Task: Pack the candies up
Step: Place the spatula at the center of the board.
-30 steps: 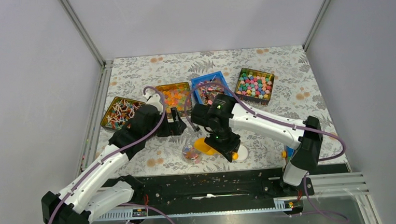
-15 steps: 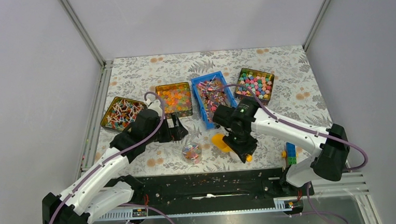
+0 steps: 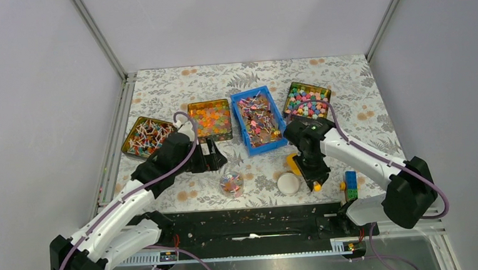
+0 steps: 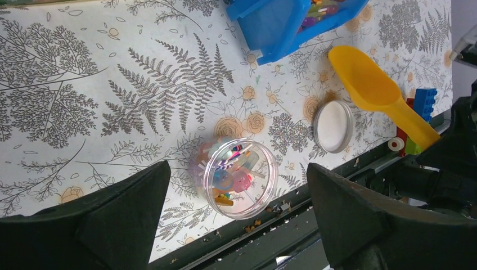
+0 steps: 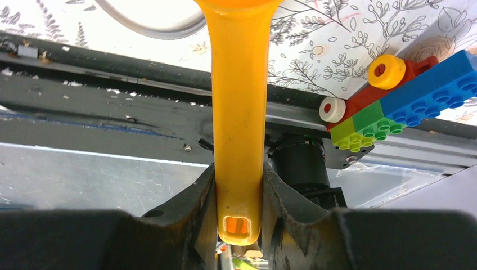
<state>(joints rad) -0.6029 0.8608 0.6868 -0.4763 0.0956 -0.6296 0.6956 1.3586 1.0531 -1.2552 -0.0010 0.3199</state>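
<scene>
Now, with your right gripper (image 5: 239, 185) clamped only on the yellow scoop's (image 5: 238, 101) handle end and your left gripper (image 4: 236, 216) spread wide, gripping nothing, you are lowering the empty scoop away from the jar (image 4: 241, 178).

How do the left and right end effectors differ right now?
The left end effector is wide open; the right end effector is closed. The left holds nothing, near the small clear round jar; the right grips the yellow plastic scoop's handle. Both are black.
</scene>
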